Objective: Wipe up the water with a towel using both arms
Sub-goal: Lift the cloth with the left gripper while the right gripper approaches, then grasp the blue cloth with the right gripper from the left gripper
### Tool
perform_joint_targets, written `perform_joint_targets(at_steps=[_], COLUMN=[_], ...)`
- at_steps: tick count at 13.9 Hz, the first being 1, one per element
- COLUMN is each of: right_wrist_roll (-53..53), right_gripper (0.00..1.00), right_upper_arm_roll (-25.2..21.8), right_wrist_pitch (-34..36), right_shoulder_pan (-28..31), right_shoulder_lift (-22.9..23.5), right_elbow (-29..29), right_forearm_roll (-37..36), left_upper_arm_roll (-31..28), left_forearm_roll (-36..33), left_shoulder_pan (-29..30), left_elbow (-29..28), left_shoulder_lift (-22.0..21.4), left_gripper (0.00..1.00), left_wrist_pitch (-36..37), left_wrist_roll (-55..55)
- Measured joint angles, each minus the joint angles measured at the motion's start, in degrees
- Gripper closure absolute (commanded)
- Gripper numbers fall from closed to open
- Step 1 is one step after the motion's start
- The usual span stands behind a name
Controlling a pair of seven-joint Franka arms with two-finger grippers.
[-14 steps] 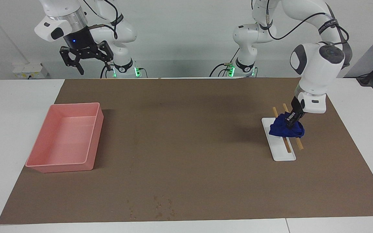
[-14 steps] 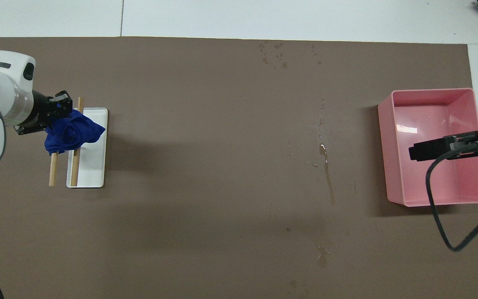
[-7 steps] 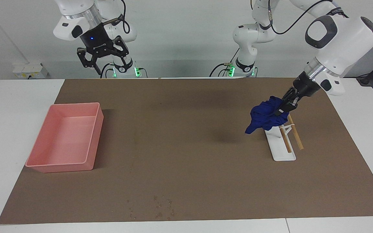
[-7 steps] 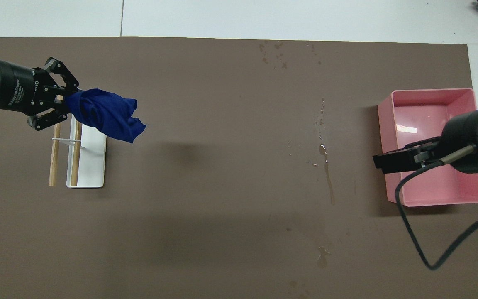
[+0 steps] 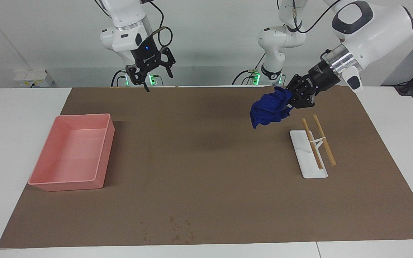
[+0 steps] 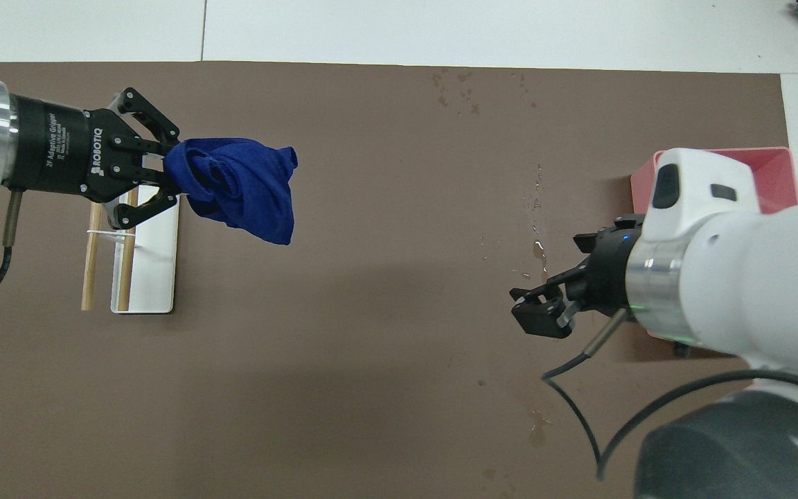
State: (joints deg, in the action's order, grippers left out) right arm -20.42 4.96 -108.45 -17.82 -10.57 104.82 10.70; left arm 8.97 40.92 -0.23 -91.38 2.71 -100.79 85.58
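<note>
- Two grippers in play: left gripper (image 5: 292, 97) clamped on the towel (image 5: 269, 107), right gripper (image 5: 151, 72) spread wide and empty.
- Lifted clear of the white tray (image 5: 308, 157) since a second ago, towel now dangling in the air over bare brown mat (image 5: 206, 161), just off the tray toward the right arm's end of the table.
- Left behind on the tray: two wooden sticks (image 5: 317, 141), uncovered now, joined by a thin white band.
- Swung in from over the pink tray (image 5: 72, 152) within the same second, right gripper now up over the mat, between the pink tray and the white tray, still well apart from the towel.
- Probably a pickup done and a carry or a handover under way; no wiping yet.
- Faint water streak (image 6: 544, 277) well away from the white tray, toward the pink tray; scattered droplets (image 5: 176, 229) farthest from the robots.
- Hard to make out: full extent of the water on the mat.
- Cut off: most of the pink tray in the overhead view, covered by the right arm.
- Hidden: left fingertips, buried in the towel's folds.
</note>
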Motion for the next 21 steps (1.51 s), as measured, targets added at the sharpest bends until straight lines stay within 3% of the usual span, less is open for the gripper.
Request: perform_joint_targets(at_steps=[4,8,15,21], right_wrist_roll=[-9.1,-18.2,-22.7,-21.6], right_gripper=[0.00,0.00,0.00,0.01], right_upper_arm_roll=[0.1,0.2,-0.3,-0.2], right_wrist_pitch=[-8.2,-15.9,-21.1,-28.2], right_shoulder_pan=[-7.0,-12.8,-12.8,-13.9], right_shoulder_lift=[-0.2,-0.2,0.1,3.4], right_elbow=[2.8,5.9,7.1,8.4], right_forearm_roll=[0.0,-0.1,-0.1,-0.1], left_upper_arm_roll=[4.2,4.6,4.5,4.7], left_forearm_roll=[0.1,0.1,0.2,1.0], left_shoulder_pan=[-1.5,-7.5,-9.8,-12.0], left_elbow=[-0.9,-3.9,-7.3,-7.9], left_shoulder_lift=[-0.7,-1.4,-3.6,-5.1], left_gripper=[1.00,1.00,1.00,1.00], left_wrist_pitch=[0.0,-3.3,-3.2,-2.4], left_wrist_roll=[3.1,4.2,5.4,5.6])
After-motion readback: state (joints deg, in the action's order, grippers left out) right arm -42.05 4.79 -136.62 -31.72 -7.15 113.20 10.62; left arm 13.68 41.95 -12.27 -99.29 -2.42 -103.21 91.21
